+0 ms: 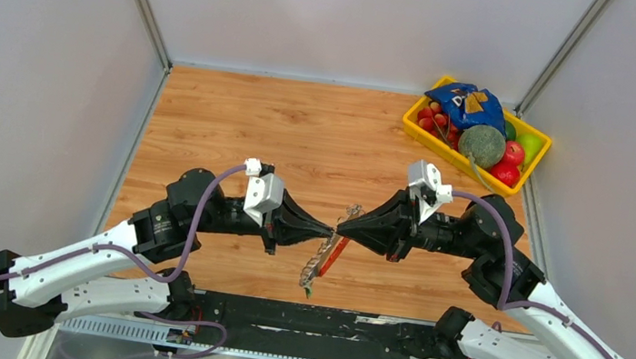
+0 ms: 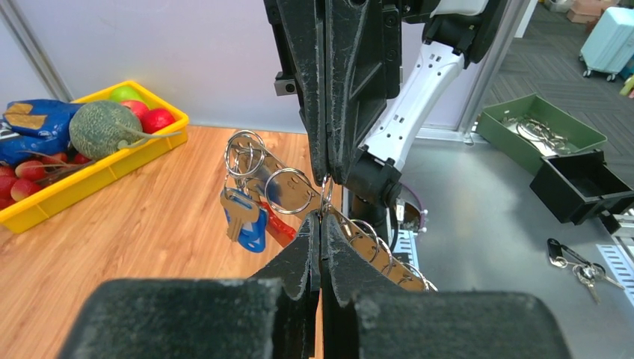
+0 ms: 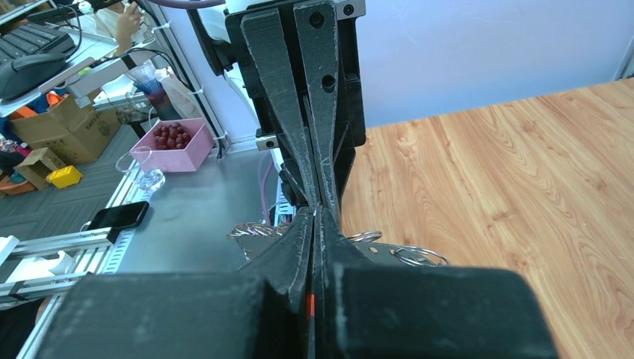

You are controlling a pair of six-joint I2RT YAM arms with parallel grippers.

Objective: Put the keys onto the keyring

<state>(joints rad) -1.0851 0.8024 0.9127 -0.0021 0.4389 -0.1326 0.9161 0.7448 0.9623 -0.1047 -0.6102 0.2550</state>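
The left end effector (image 2: 320,228), fingers pressed together, meets the likewise closed right end effector (image 2: 327,178) tip to tip. Both pinch the keyring (image 2: 290,191) above the bench (image 1: 239,124), probably steadying it for threading. Only the left wrist view shows the blue-headed key (image 2: 253,230) hanging on it; overhead, just the bar (image 1: 320,258) dangles.

The thin silver metal keyring (image 2: 290,191), several loops bunched together, hangs in the air over the near middle of the wooden worktop (image 1: 302,132). A small blue-headed key (image 2: 245,223) dangles from it. Its grey metal bar (image 1: 319,260), with a red strip, slants towards the near edge, green tip lowest.
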